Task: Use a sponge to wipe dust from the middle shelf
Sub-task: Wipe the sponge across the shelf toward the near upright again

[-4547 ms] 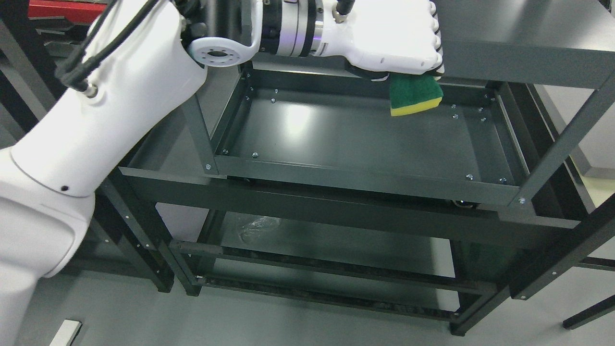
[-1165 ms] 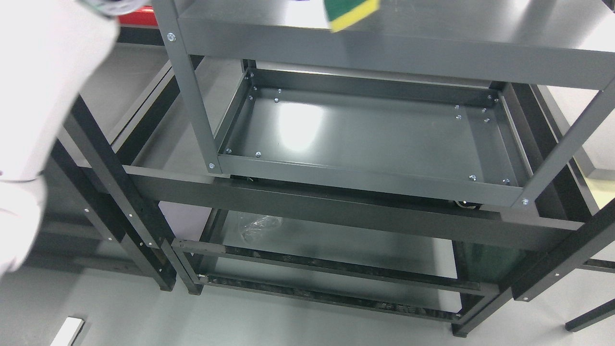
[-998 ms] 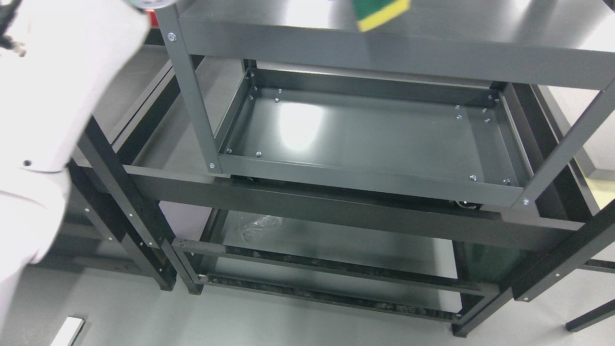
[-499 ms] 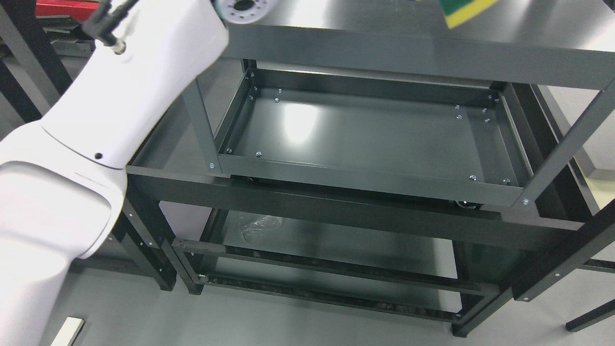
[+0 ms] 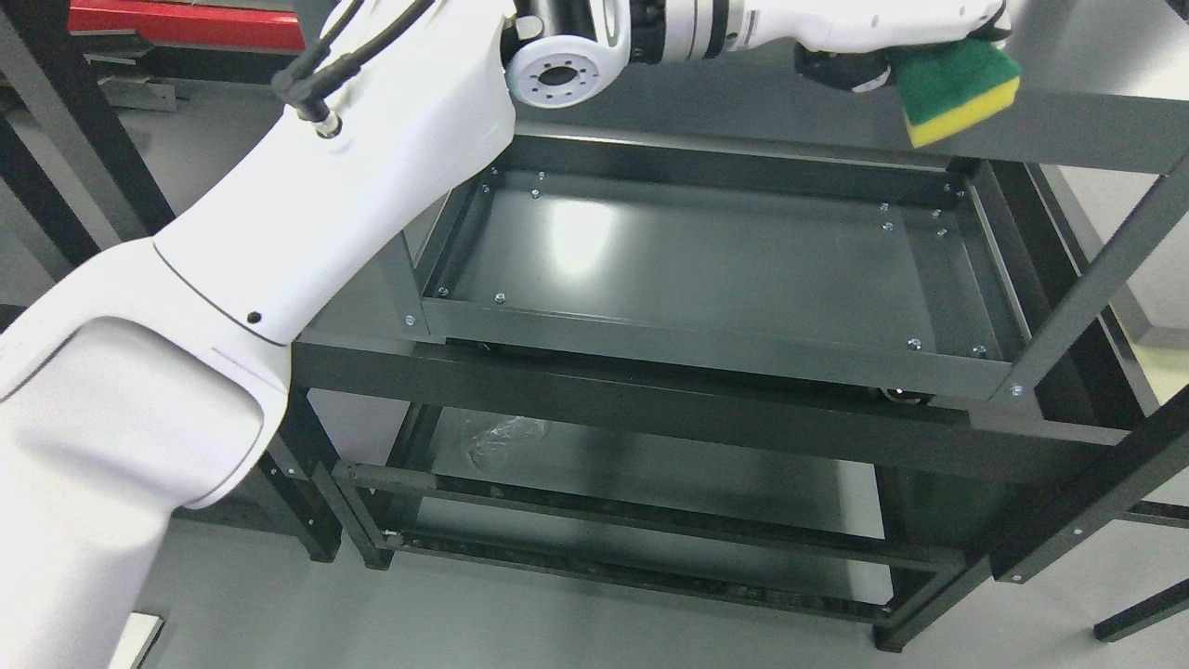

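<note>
Left hand: we see it only in part, cut off by the top edge, its fingers clamped on the sponge. Sponge: green face up, yellow layer beneath; upper part hidden under the hand. Its long axis runs left to right, tilted, right end higher. We find it at the top right, in front of the top shelf, above the middle shelf.

Sponge I hold: green scouring top, yellow foam base
My left hand: glossy white
Metal shelf: dark grey
</note>
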Robot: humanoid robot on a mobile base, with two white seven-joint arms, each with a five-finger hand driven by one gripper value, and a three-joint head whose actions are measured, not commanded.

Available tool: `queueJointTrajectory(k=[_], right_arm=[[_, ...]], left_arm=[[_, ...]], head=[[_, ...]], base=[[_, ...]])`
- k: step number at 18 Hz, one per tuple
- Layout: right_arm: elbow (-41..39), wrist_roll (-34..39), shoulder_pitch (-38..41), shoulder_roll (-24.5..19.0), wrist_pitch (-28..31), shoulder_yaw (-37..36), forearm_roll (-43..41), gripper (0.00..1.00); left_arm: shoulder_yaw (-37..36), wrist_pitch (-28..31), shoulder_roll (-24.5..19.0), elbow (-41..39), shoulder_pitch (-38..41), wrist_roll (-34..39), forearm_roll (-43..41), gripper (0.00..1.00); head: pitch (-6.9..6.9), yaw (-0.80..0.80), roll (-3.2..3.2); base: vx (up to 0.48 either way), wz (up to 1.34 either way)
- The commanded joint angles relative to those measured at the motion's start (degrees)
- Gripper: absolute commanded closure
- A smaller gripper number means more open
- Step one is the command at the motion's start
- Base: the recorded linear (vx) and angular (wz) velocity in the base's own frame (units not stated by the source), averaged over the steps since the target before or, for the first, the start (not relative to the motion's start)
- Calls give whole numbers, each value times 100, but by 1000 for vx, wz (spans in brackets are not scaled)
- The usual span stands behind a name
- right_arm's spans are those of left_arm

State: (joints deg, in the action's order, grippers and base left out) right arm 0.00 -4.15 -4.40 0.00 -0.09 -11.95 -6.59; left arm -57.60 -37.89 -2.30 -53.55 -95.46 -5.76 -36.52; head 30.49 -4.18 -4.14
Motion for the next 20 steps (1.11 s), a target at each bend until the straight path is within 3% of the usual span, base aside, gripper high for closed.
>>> queueJointTrajectory(k=[1, 5, 14, 20], right_arm=[[-100, 2, 1, 100, 413, 0, 0, 0], [-100, 2, 1, 100, 413, 0, 0, 0], [-100, 2, 1, 100, 422, 0, 0, 0], [-100, 2, 1, 100, 413, 0, 0, 0]], left_arm=[[-533, -34, 130, 108, 1, -47, 57, 100], [-489, -43, -191, -462, 9, -170, 57, 100], [-401, -192, -2150, -2316, 89, -364, 224, 100], [-410, -210, -3846, -3670, 246, -522, 918, 100]], head=[[0, 0, 0], [0, 0, 0], [0, 0, 0], [0, 0, 0]], base=[[0, 0], [0, 0], [0, 0], [0, 0]])
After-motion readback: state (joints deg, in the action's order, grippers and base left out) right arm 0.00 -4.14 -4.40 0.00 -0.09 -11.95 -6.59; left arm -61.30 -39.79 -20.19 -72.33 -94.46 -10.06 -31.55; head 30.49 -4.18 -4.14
